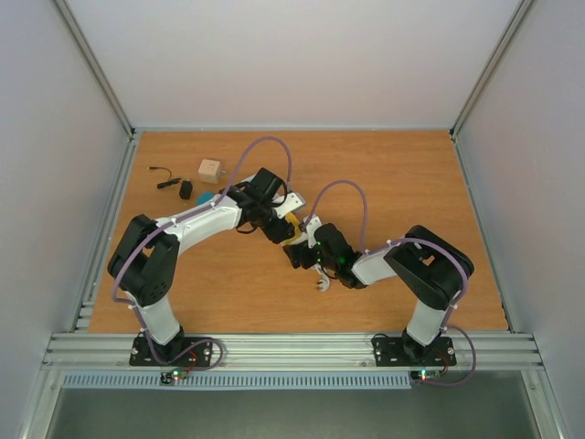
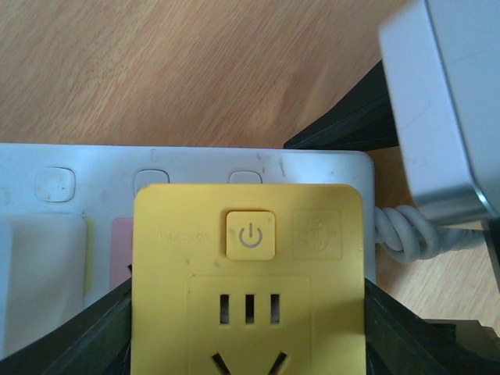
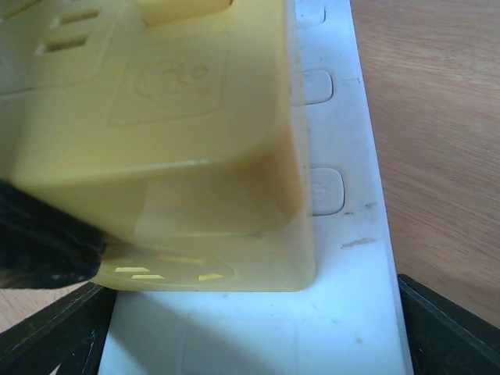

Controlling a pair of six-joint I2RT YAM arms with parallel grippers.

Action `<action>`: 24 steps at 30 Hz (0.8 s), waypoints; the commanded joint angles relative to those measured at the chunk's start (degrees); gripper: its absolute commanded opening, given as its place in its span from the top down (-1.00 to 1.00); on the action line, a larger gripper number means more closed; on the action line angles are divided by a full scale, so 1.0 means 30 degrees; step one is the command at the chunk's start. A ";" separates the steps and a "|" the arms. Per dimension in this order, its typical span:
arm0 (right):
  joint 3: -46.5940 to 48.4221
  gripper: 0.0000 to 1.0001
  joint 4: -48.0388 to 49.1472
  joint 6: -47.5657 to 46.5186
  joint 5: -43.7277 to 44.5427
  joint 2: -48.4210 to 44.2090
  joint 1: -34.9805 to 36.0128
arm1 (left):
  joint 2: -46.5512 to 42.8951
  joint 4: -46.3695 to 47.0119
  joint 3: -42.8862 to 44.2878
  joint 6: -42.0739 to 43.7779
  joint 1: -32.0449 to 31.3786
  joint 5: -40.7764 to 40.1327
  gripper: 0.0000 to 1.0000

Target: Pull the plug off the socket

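Observation:
The plug is a yellow adapter block point(image 2: 248, 273) with a power button, sitting on the socket, a long white power strip point(image 2: 70, 180). My left gripper point(image 2: 248, 312) is shut on the yellow plug, one black finger on each side. My right gripper point(image 3: 258, 328) is shut across the white strip point(image 3: 344, 258), just beside the plug point(image 3: 180, 141). From above, both grippers point(image 1: 279, 224) point(image 1: 306, 251) meet at the table's middle over the strip point(image 1: 292, 199). I cannot tell whether the plug's pins are still in the outlet.
The strip's coiled white cord point(image 2: 406, 234) leaves its end, with a white block point(image 2: 437, 109) above it. At the back left lie a beige cube point(image 1: 210, 169), a small black part point(image 1: 186, 189), a black cable piece point(image 1: 163, 176) and a teal thing point(image 1: 206, 197).

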 commanded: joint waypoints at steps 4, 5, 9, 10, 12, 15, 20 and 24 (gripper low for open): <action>0.0329 -0.28 -0.0267 -0.0533 0.0376 0.0783 0.0170 | -0.1526 0.0857 0.0836 -0.0297 0.0040 0.1669 0.28; 0.0343 -0.27 -0.0246 -0.0559 0.0384 0.0824 0.0195 | -0.1524 0.0744 0.0953 -0.0358 0.0057 0.1815 0.29; 0.0487 -0.22 -0.0381 -0.0563 0.0376 0.0993 0.0248 | -0.1488 0.0363 0.1339 -0.0600 0.0109 0.2170 0.29; 0.0491 -0.22 -0.0385 -0.0541 0.0376 0.1008 0.0274 | -0.1493 0.0309 0.1375 -0.0602 0.0106 0.2086 0.30; 0.0492 -0.21 -0.0386 -0.0532 0.0376 0.1008 0.0278 | -0.1545 0.0249 0.1354 -0.0519 0.0111 0.1750 0.31; 0.0507 -0.20 -0.0412 -0.0519 0.0376 0.1039 0.0278 | -0.1680 0.0314 0.1209 -0.0316 0.0132 0.1195 0.35; 0.0551 -0.19 -0.0481 -0.0477 0.0377 0.1071 0.0267 | -0.1956 0.0306 0.0948 -0.0358 0.0160 0.1733 0.35; 0.0543 -0.18 -0.0475 -0.0460 0.0395 0.1054 0.0277 | -0.2040 0.0110 0.0918 -0.0319 0.0237 0.1305 0.35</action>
